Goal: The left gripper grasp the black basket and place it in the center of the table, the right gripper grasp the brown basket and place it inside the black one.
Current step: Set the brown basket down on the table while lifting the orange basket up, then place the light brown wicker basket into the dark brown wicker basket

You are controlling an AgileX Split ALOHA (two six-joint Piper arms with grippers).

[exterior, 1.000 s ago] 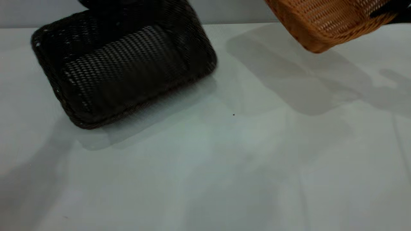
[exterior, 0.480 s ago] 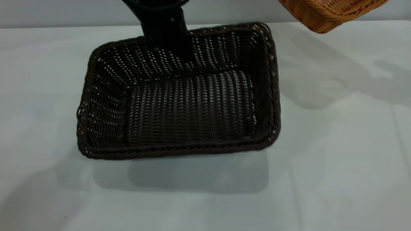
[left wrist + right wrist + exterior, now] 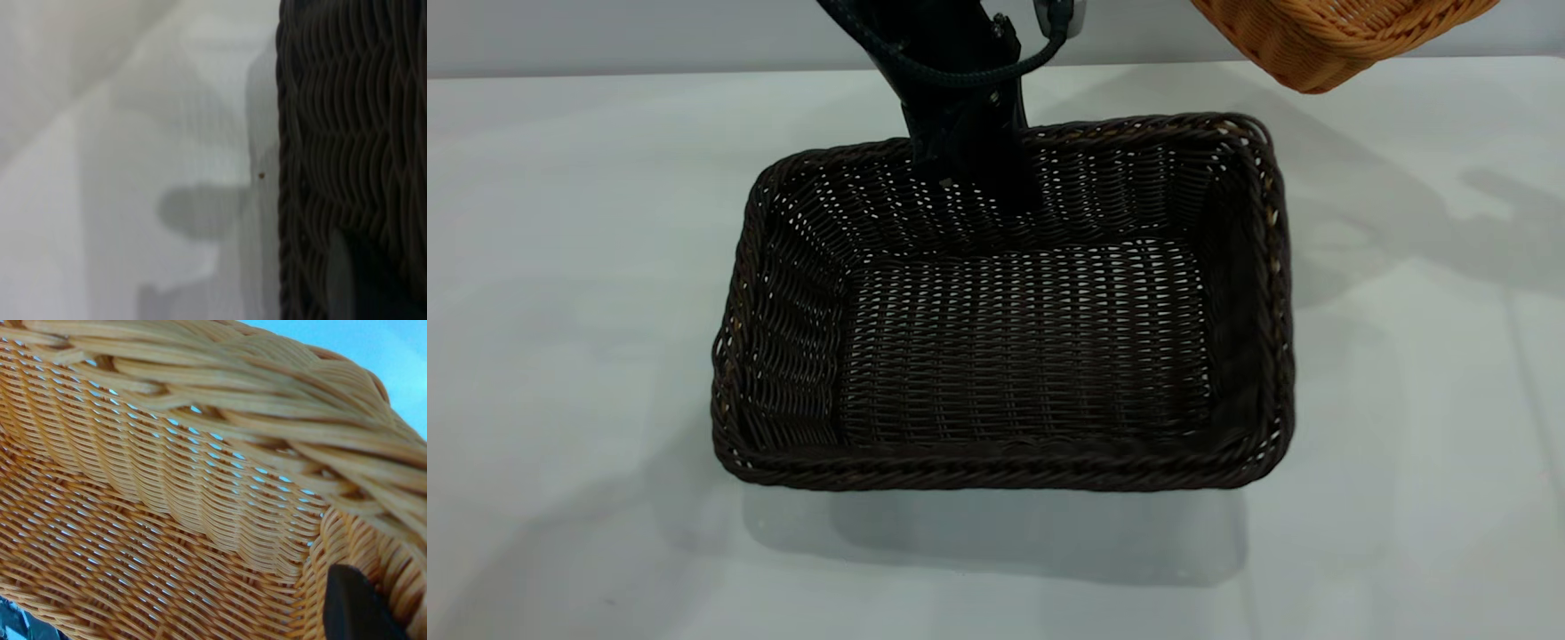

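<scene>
The black basket (image 3: 1005, 347) sits upright, open side up, near the middle of the table (image 3: 560, 267). I cannot tell whether its base touches the tabletop. My left gripper (image 3: 978, 173) comes down from the far side and is shut on the basket's far wall. In the left wrist view the dark woven wall (image 3: 353, 133) fills one side, with a blurred finger (image 3: 339, 280) against it. The brown basket (image 3: 1325, 36) hangs tilted in the air at the far right, partly out of view. In the right wrist view its weave (image 3: 167, 487) fills the picture. A dark finger (image 3: 353, 607) of my right gripper is clamped on its wall.
A black cable (image 3: 960, 76) loops along the left arm above the black basket. Bare tabletop lies to the left, right and front of the black basket. Shadows of the brown basket and right arm fall on the table at the right (image 3: 1405, 231).
The black basket has moved right and toward the near side with my left gripper, from the far left to the middle. The brown basket rose a little, then stayed put.
</scene>
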